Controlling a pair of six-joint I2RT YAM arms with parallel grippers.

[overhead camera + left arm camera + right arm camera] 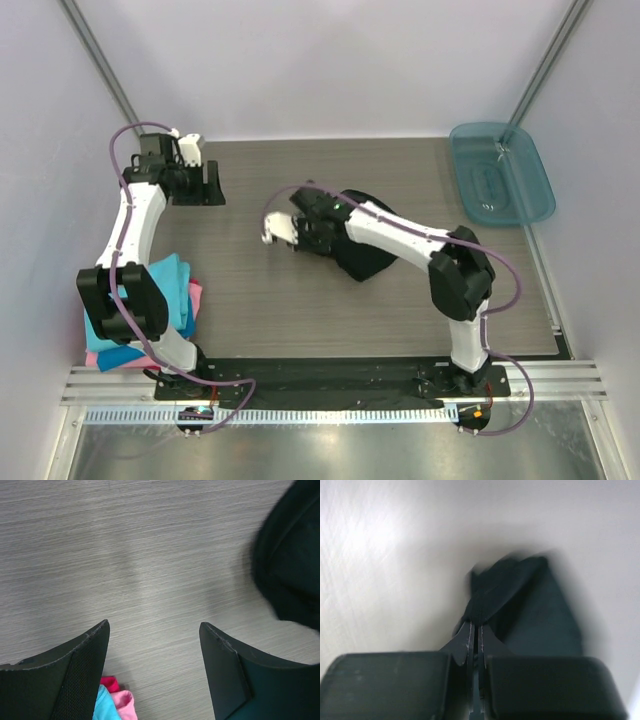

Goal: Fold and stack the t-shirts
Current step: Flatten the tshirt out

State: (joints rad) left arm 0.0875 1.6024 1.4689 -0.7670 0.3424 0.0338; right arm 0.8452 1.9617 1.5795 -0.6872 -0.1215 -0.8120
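Note:
The black t-shirt [362, 255] lies bunched at the middle of the table. My right gripper [312, 240] is at its left edge, shut on a fold of it. In the right wrist view the jaws [475, 630] pinch the black cloth [520, 600], which hangs blurred beyond them. A stack of folded turquoise, blue and pink t-shirts [150, 310] sits at the near left. My left gripper [212, 186] is open and empty at the far left. In its wrist view, bare table shows between its fingers [155, 630], with the black shirt [290, 565] at the upper right and the pink and turquoise cloth [112, 702] at the bottom.
A translucent teal plastic tray [500, 172] sits at the far right corner of the wood-grain table [400, 320]. White walls and slanted frame posts close in the back and sides. A metal rail runs along the near edge by the arm bases.

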